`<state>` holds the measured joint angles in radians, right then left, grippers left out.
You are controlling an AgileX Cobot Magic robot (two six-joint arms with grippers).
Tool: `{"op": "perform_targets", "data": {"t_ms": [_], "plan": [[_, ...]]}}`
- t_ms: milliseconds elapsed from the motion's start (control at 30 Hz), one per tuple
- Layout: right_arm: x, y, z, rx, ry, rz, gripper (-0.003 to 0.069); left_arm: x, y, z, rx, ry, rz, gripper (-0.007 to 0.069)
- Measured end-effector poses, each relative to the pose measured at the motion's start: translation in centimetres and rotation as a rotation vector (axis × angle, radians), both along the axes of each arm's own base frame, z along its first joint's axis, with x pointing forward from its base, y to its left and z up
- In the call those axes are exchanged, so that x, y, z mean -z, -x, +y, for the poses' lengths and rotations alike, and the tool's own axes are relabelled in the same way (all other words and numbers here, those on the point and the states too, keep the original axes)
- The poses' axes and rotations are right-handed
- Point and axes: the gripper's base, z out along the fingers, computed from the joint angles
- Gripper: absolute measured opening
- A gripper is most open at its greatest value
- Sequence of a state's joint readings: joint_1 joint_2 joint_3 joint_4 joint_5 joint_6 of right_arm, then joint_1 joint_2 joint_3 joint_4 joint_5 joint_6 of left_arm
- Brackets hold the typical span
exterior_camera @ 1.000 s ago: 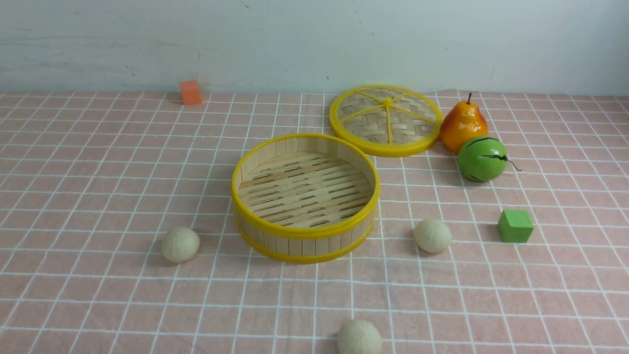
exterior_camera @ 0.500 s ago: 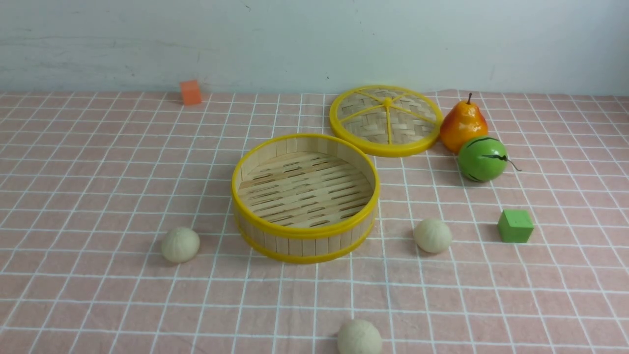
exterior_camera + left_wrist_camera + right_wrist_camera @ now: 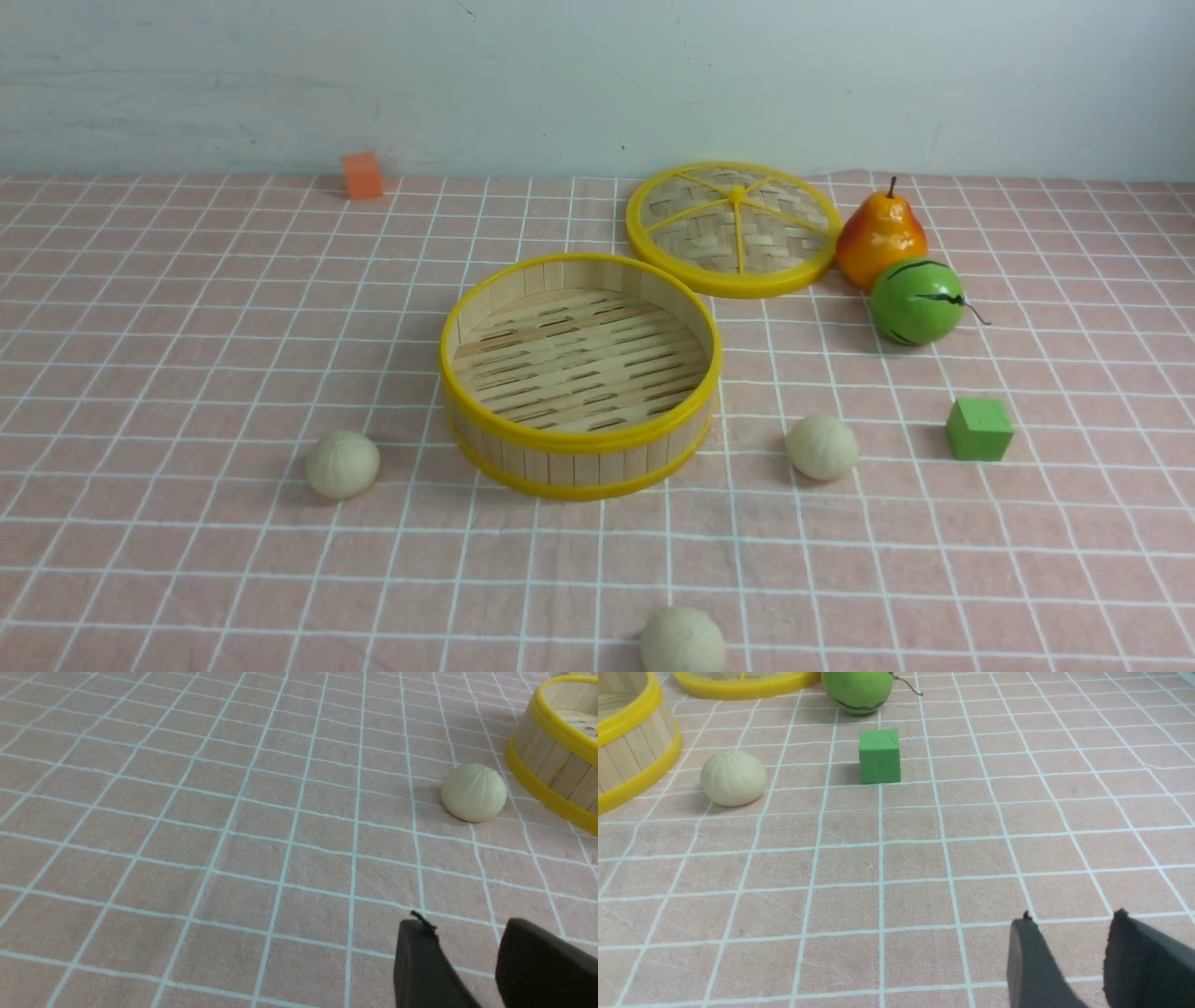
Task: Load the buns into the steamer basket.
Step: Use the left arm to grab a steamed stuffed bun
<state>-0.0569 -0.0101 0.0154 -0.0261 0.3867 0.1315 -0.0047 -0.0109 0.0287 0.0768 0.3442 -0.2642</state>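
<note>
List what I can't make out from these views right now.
- Nearest bun: front view, its near side cut off by the bottom edge.
- Basket: left wrist view, mostly cut off by the picture's edge.
- Green fruit: right wrist view, top cut off by the edge.
- Pear: front view, lower part partly hidden by the green fruit.

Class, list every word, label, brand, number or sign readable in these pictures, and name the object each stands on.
There are none: no readable text shows on the steamer basket, its woven lid, the green block or anything else.
</note>
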Motion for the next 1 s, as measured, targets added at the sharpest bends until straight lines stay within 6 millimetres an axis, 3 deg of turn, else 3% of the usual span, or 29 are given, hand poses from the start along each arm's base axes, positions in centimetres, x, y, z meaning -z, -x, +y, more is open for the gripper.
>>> {"op": "perform_targets", "data": {"t_ms": [100,167,267,367,467,633,867,967,1000], "plan": [[0.0,0.0,0.1,-0.002,-0.045,-0.003,0.0239,-0.5,-0.1,-0.1,-0.003,0.068,-0.055,0.0238],[0.0,0.0,0.5,-0.005,-0.166,-0.009,0.0239,-1.0,-0.2,-0.3,-0.012,0.206,-0.118,0.0238],[-0.1,0.0,1.2,0.001,-0.456,-0.015,0.0239,-1.9,-0.3,-0.5,-0.039,0.553,-0.2,0.0238],[-0.3,0.0,2.1,0.016,-0.837,0.001,0.0239,-2.6,-0.3,-0.5,-0.086,1.049,-0.253,0.0238],[-0.6,0.0,2.7,0.016,-1.094,0.013,0.0239,-2.8,-0.3,-0.5,-0.112,1.31,-0.253,0.0238],[-0.8,0.0,2.9,0.013,-1.195,0.011,0.0239,-2.7,-0.3,-0.5,-0.116,1.356,-0.243,0.0238],[-0.9,0.0,2.9,-0.004,-1.164,0.001,0.0239,-3.0,-0.3,-0.8,-0.102,1.332,-0.212,0.0238],[-2.3,0.1,2.9,-0.075,-1.003,-0.056,0.0239,-5.4,0.3,-1.0,-0.025,1.108,-0.245,0.0238],[-4.0,0.3,2.9,-0.13,-0.885,-0.119,0.0235,-7.9,0.9,-1.2,0.03,0.922,-0.288,0.0232]]}}
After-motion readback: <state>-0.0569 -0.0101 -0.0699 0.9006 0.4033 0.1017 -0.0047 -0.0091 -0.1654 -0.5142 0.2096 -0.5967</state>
